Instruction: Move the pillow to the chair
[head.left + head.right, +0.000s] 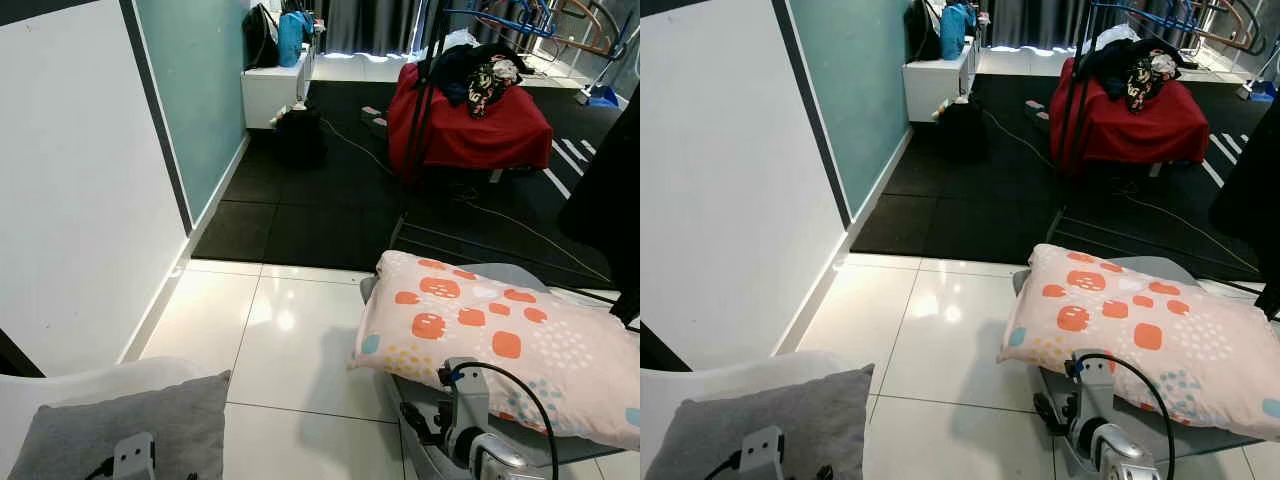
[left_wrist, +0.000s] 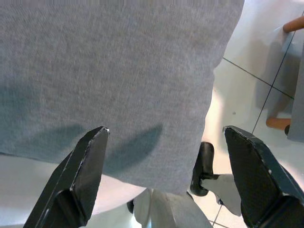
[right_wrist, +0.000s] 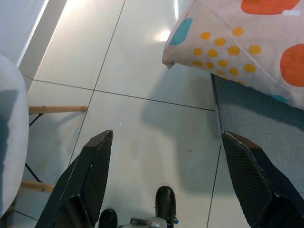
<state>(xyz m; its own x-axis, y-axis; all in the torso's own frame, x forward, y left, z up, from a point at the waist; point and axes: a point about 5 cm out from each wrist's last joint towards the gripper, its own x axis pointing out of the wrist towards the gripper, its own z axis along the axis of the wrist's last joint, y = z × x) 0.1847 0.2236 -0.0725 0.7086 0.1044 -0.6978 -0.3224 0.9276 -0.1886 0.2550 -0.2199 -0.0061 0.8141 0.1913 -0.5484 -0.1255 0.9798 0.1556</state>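
Observation:
A pillow [image 1: 490, 335] printed with orange and blue spots lies on a grey padded seat [image 1: 495, 272] at the right. At the lower left, a grey cushion [image 1: 130, 415] rests on a white chair [image 1: 60, 388]. My left gripper [image 2: 165, 132] hangs open just above the grey cushion [image 2: 118, 71], holding nothing. My right gripper [image 3: 166, 134] is open over the white floor tiles. The spotted pillow's corner [image 3: 228, 42] and the grey seat [image 3: 266, 133] lie just beyond one of its fingers. The right wrist [image 1: 465, 405] sits in front of the pillow's near edge.
A white and teal wall [image 1: 90, 180] runs along the left. Beyond the tiles is a black mat with cables, a red-covered seat [image 1: 470, 125] piled with clothes, a black stand pole [image 1: 420, 110], a white cabinet [image 1: 275, 85] and a black bag [image 1: 300, 135]. The white chair's wooden legs [image 3: 57, 109] stand near my right gripper.

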